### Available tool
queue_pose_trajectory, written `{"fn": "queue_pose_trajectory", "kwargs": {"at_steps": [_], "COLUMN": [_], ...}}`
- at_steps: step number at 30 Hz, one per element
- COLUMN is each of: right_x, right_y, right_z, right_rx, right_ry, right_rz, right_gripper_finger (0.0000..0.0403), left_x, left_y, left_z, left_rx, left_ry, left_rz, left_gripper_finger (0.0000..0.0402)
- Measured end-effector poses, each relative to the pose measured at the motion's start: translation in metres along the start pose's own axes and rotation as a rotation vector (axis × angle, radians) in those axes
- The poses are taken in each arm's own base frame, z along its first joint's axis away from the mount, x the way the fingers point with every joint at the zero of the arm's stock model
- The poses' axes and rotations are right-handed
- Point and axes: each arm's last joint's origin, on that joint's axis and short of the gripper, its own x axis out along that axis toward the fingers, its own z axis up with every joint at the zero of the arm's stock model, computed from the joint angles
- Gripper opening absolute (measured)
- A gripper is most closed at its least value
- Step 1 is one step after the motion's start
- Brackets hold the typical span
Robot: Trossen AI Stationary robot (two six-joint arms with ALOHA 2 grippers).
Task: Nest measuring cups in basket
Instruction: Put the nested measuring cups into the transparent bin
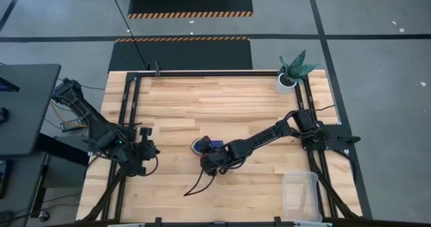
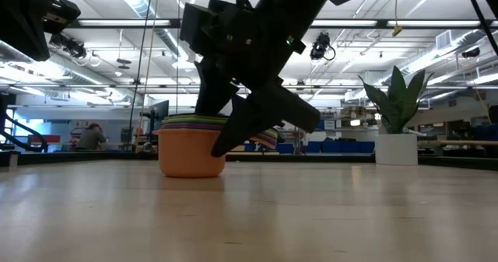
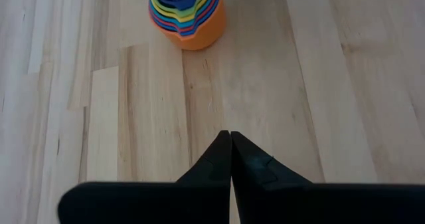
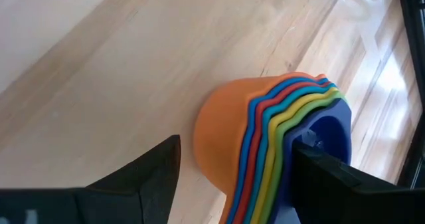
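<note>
Tabletop: right tool [image 4: 239,167] partly hides nested measuring cups [image 4: 265,131].

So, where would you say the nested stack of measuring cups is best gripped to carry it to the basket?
Probably at the rim, from above: the stack of measuring cups stands upright, mouth up, on the table. The right gripper is open, one finger inside the innermost cup and one outside the orange wall, so the pinch would clamp every layer.

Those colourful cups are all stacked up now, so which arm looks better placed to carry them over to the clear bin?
The right. Its tool is open and already straddles the rim of the measuring cups, and the basket sits on its side of the table. The left tool is shut and waits apart from the stack.
</note>
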Motion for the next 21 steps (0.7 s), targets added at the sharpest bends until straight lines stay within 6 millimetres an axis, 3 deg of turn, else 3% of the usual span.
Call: {"fn": "queue_pose_trajectory", "kwargs": {"at_steps": [12,21], "right_x": [0.0015,0.0016], "right_y": [0.0002,-0.0004], "right_z": [-0.0038,-0.0036], "right_rx": [-0.004,-0.002], "right_ry": [0.040,0.037], "right_rz": [-0.033,-0.035], "right_gripper_finger": [0.0249,0.0213], "left_x": [0.0000,0.0000], "left_y": [0.0000,0.0000], "left_z": [0.0000,0.0000], "left_rx": [0.000,0.000], "left_ry": [0.000,0.000], "left_rz": [0.000,0.000], "left_gripper_finger": [0.0007,0.0007]}}
